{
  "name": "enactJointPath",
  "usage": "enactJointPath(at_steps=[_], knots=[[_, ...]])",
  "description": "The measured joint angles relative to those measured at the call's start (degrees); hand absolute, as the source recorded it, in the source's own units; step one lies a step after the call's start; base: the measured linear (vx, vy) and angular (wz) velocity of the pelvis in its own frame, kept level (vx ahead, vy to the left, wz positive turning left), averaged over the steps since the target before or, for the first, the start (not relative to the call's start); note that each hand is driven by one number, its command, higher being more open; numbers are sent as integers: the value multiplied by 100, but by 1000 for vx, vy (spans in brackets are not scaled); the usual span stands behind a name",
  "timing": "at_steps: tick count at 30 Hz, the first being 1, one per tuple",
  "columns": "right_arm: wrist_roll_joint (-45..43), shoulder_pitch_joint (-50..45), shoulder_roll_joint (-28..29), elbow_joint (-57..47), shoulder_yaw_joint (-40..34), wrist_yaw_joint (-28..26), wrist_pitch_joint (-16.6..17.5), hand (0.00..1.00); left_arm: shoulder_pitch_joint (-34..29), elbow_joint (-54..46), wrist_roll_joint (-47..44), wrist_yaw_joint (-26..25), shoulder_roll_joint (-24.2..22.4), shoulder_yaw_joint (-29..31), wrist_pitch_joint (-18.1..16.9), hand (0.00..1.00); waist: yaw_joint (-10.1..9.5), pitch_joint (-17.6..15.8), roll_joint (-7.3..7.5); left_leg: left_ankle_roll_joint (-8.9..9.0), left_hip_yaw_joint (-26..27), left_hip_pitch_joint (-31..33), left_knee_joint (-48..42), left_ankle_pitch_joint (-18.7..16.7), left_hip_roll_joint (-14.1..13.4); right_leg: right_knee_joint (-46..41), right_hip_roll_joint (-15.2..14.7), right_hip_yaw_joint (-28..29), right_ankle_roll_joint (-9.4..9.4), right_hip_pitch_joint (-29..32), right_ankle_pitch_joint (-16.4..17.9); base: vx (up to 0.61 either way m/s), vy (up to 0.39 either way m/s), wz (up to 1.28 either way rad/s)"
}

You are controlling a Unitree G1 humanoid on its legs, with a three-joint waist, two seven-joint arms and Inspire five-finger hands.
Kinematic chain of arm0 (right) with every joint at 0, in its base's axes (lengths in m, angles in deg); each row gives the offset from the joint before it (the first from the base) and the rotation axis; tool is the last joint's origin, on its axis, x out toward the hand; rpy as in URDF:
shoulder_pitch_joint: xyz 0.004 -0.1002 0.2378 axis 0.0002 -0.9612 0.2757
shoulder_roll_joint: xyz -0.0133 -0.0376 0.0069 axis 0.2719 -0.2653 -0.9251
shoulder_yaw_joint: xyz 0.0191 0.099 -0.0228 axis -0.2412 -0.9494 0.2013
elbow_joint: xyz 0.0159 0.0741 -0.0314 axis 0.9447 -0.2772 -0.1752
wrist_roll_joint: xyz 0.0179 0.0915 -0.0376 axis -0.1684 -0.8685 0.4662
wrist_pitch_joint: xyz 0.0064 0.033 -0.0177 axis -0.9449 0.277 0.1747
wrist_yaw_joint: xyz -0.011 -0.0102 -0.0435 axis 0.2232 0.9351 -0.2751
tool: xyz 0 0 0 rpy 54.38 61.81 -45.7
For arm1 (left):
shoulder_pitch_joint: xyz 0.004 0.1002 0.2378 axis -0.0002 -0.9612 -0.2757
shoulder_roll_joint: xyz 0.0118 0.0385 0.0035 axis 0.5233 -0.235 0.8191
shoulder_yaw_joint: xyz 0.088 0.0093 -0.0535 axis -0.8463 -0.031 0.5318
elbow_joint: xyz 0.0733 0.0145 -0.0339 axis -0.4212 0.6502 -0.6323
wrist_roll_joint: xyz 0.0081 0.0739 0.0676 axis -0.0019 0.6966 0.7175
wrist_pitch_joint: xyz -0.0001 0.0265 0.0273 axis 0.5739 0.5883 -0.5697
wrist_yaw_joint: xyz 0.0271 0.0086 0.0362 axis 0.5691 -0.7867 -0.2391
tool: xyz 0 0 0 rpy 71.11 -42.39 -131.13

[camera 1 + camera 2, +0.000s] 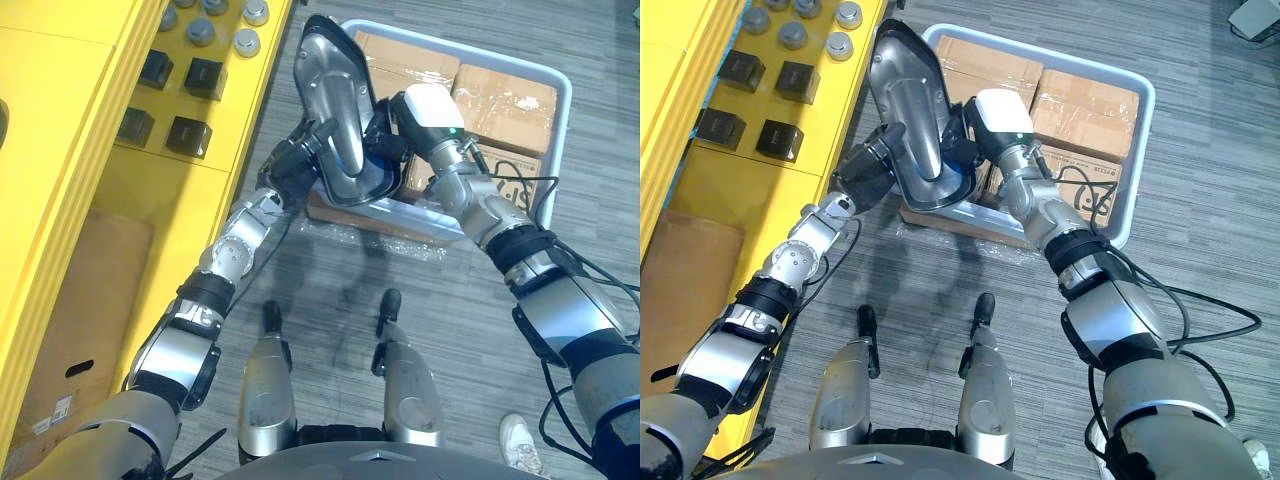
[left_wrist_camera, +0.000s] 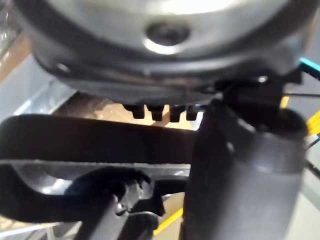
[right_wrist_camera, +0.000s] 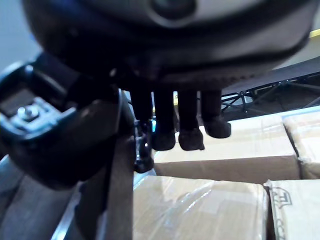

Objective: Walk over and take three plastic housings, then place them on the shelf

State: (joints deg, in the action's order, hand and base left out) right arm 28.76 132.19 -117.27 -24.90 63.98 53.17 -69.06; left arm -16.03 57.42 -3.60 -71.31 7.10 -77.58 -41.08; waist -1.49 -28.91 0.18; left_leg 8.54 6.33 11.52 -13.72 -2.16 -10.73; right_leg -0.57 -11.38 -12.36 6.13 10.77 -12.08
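Its right hand (image 1: 966, 136) gripped 1 glossy silver-and-black plastic housing (image 1: 335, 95) above the grey crate (image 1: 561, 105); seemingly 0 of 3 had reached the yellow shelf (image 1: 60, 90).

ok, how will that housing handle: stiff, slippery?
Probably stiff: the housing shows no sag, held at its lower end by right hand. Glossy, so maybe slippery. Tall above the grip, so apt to tip.

Bright, even overhead illumination is recorded across both eye views. Strong glare is noted on the silver plastic housing (image 1: 335, 95) and on the film-wrapped cardboard boxes (image 1: 505, 95). In the wrist views, the left hand (image 2: 165, 75) and right hand (image 3: 165, 50) are rendered as dark masses against lit boxes.
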Motion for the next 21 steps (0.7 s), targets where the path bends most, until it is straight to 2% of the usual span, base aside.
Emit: enactJointPath(at_steps=[4, 6, 7, 9, 15, 17, 19, 21], knots=[[-32, -11, 22, -14, -1, 1, 156, 0, 8, 0, 790, -266, 14, -89, 170, 100, 3, 0, 2, 0, -7, 0, -8, 0, 2, 0, 1, 2, -2, -4, -2, 0, 0, 0], [-55, -55, 11, -66, -2, 1, 158, 0, 50, -1, 1521, -491, 66, -144, 312, 100, 4, 0, 2, 0, -7, 0, -16, -1, 2, 0, 2, 6, -5, -5, -4, 0, 0, 0], [-66, -92, -6, -131, -2, 1, 158, 0, 57, -1, 1679, -542, 74, -146, 359, 0, 4, 0, 2, 0, -7, 0, -16, -1, 2, 0, 2, 6, -5, -5, -4, 0, 0, 0], [-97, -144, -17, -254, -2, 0, 158, 0, 65, -1, 2101, -682, 155, -219, 439, 0, 23, -1, 3, 0, -6, -1, -21, -2, 2, 0, 5, 10, -9, -5, -7, 0, 0, 0], [-280, -341, -70, -628, -103, -2, 148, 0, 84, -41, 2072, -1052, 172, -359, 339, 0, 25, -1, 4, 3, -10, -2, -43, -6, 2, 0, 8, 14, -17, -12, -14, 0, 0, 0], [-389, -522, -44, -796, -275, -1, 133, 0, 82, -70, 1922, -1254, 131, -383, 138, 0, 21, -2, 5, 4, -15, -9, -52, -8, 2, 0, 8, 11, -18, -27, -14, 0, 0, 0], [-568, -912, 51, -1126, -522, 11, 9, 0, 62, -130, 1523, -1459, 27, -373, -274, 0, 17, -6, 13, 4, -24, -77, -59, -23, 2, 5, 9, 6, -18, -102, -14, 0, 0, 0], [-728, -1367, 206, -1509, -784, 104, -37, 0, -63, -343, 1340, -1572, -25, -370, -484, 0, 24, -5, 17, 6, -14, -186, -79, -75, 2, 85, 16, 6, -18, -245, -14, 7, 11, -2]])
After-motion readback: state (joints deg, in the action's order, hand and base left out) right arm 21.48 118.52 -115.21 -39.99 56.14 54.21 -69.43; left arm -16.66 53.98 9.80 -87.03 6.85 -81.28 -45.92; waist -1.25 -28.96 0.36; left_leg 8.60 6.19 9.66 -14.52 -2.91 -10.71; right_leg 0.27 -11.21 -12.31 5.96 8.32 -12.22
